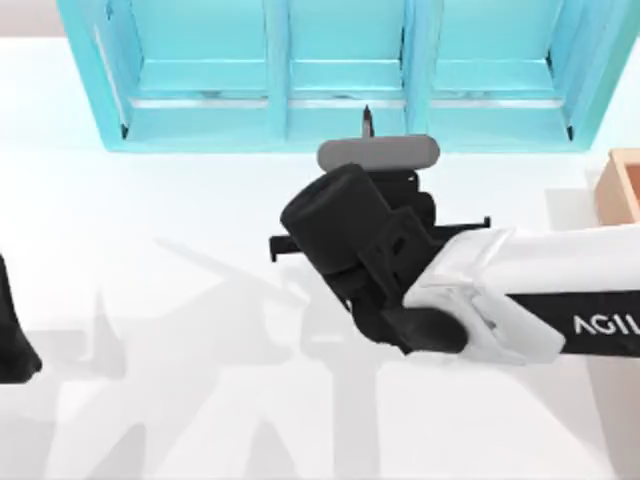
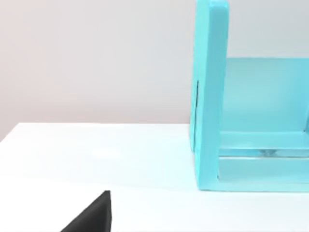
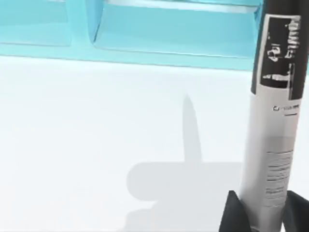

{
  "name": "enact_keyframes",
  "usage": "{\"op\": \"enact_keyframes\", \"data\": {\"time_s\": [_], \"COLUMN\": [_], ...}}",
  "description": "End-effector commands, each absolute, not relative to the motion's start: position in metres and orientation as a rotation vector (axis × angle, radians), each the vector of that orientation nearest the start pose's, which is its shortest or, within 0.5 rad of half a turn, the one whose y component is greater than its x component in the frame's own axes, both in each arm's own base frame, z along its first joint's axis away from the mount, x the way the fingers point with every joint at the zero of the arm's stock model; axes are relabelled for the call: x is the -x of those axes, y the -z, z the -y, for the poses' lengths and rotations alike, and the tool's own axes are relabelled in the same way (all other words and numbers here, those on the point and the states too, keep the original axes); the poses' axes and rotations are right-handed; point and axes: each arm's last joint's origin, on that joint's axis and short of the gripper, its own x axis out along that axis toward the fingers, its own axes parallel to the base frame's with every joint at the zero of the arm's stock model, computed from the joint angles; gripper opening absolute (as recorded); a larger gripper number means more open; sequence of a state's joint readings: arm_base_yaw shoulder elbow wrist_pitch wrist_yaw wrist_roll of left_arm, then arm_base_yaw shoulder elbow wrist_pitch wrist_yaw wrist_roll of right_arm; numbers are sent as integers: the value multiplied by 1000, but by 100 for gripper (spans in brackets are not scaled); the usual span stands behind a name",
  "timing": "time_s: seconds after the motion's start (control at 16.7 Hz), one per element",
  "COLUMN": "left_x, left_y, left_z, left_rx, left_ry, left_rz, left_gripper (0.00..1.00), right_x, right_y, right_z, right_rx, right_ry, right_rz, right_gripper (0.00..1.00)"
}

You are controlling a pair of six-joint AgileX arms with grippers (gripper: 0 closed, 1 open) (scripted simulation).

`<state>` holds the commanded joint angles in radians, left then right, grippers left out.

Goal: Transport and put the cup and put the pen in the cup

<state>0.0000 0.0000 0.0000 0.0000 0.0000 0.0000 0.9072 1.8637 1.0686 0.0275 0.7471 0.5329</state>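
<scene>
Grey-barrelled slim pen [image 3: 273, 140] upright between right tool's [image 3: 260, 212] black fingers.

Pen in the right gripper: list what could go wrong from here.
1. The slim black-and-grey marker pen is pinched near one end by the right gripper, so it may tilt or slip during transport.
2. Its tip sits close to the turquoise shelf unit; moving forward could knock it.
3. No cup is in sight here, so the drop-in target cannot be judged.

The left gripper rests at the table's left edge.

White table [image 1: 150, 250]; turquoise shelf unit [image 1: 340, 75] on it.
</scene>
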Motion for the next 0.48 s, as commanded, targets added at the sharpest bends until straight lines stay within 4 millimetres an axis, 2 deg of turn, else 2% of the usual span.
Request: {"op": "enact_keyframes", "data": {"time_s": [0.24, 0.48], "left_x": [-106, -106], "left_y": [-160, -160], "left_z": [1, 1], "left_rx": [0, 0], "left_ry": [0, 0], "left_rz": [0, 0], "left_gripper": [100, 100], "right_x": [-216, -185], "right_y": [-155, -168], "right_z": [-273, -253], "right_rx": [128, 132], "right_ry": [49, 153], "right_rz": [-262, -99], "right_gripper": [0, 0]}}
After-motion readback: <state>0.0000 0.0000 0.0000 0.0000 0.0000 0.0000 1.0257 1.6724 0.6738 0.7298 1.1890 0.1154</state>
